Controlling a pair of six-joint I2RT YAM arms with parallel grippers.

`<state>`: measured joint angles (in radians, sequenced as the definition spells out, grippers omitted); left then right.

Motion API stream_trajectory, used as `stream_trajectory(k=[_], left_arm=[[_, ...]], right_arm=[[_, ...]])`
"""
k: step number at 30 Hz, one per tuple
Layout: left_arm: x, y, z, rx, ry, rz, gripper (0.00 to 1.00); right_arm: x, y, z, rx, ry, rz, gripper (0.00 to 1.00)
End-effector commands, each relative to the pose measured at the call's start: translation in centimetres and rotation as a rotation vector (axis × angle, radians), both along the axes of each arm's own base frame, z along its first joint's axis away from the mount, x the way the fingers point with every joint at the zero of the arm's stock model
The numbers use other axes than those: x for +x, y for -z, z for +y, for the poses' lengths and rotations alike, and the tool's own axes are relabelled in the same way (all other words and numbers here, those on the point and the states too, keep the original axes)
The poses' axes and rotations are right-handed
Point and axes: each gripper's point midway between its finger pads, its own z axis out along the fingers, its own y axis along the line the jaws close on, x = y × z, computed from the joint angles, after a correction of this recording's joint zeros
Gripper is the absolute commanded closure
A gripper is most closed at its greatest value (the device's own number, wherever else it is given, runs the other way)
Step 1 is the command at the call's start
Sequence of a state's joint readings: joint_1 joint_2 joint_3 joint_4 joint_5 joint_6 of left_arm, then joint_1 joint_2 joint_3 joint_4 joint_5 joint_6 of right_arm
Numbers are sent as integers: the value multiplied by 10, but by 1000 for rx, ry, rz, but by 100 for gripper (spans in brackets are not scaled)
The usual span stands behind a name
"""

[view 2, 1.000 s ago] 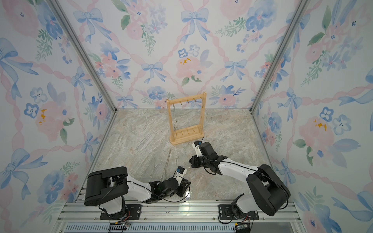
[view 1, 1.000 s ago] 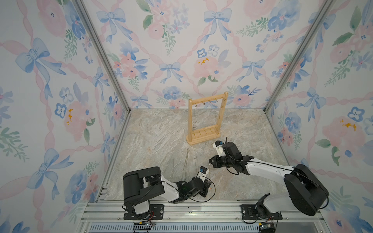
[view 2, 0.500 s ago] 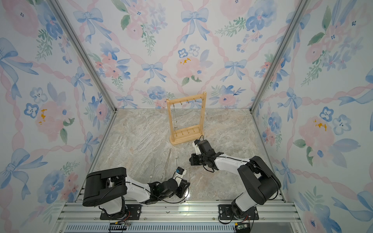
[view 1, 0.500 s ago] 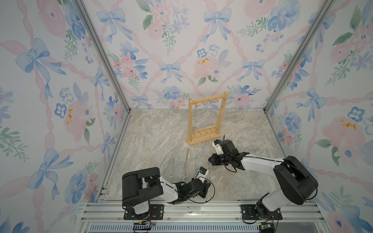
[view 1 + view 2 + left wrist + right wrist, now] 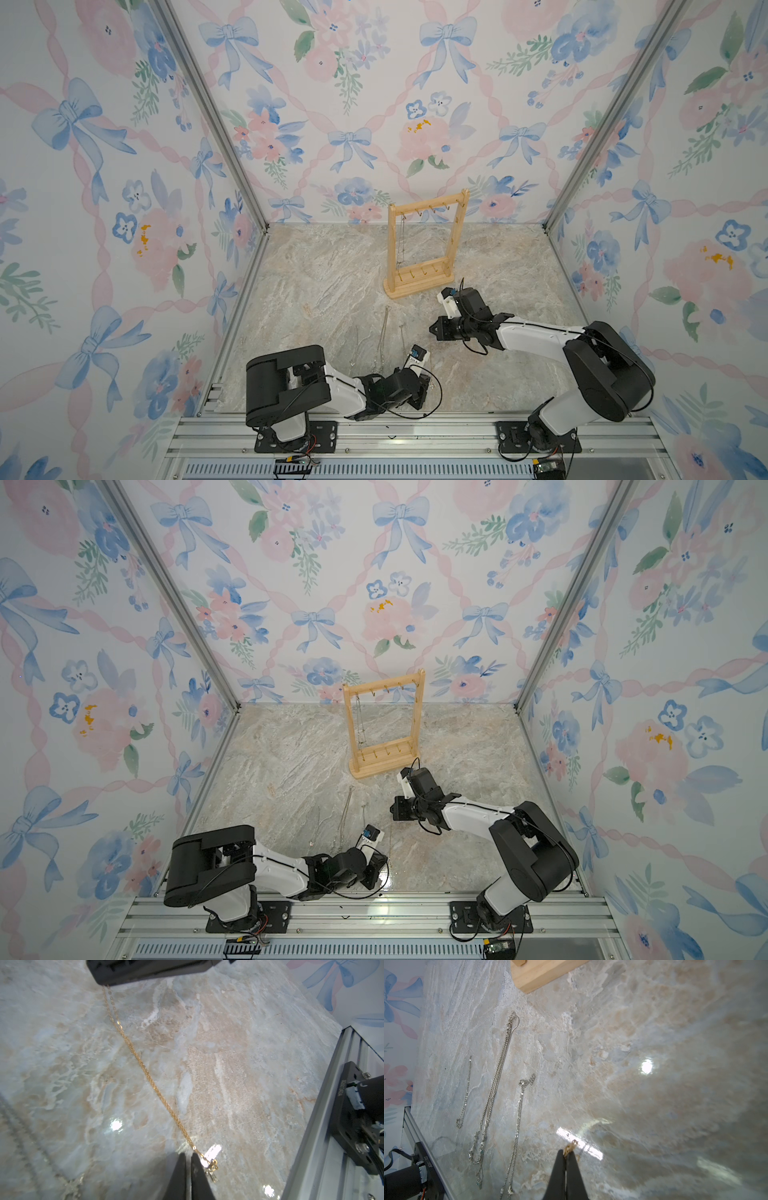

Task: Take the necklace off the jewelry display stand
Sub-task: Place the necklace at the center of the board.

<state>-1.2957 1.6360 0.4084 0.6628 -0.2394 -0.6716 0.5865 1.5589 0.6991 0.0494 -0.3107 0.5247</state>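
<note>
Here, nearest my side of the cell, the left hand (image 5: 188,1157) sits low over the marble desk (image 5: 249,1053), close to the aluminium front rail (image 5: 324,1126), with its two fingers pressed together. The tail end (image 5: 212,1168) of the gold necklace (image 5: 153,1086), a small gold cluster, lies just beside those fingertips. I cannot tell whether any link is caught between them.

From there the gold necklace runs in a nearly straight line across the desk, away from the rail, up to the right hand (image 5: 566,1153). The right hand is closed low over the desk, with a small bunch of gold links pinched at its tips.

On the left of this line, three silver chains (image 5: 496,1082) lie stretched out on the desk. They lie side by side and apart from one another, with their far ends toward the stand.

Farther back, the jewelry display stand (image 5: 419,287) is upright on its flat base, near the right arm's wrist but apart from it. A silver necklace (image 5: 401,241) hangs from the leftmost gold hook of the top bar, down inside the frame beside the left post. Behind the stand rises the floral back wall (image 5: 374,104).
</note>
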Motion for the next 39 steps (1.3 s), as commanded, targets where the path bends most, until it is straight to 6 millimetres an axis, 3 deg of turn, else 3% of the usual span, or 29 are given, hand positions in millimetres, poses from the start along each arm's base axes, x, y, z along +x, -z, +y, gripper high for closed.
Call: stream_trajectory(k=[1,11,19,39], left_arm=[[-5,3,-2,58,45,-5,93],[5,-6,-20,53,52,-24,99],[12,7,-18,84,32,2,100],[-7,38,14,148,19,80,100]], right_arm=[[4,0,0,12,12,17,100],[4,0,-1,15,15,16,100],[4,1,-1,16,14,18,100],[12,4,0,11,33,35,100]])
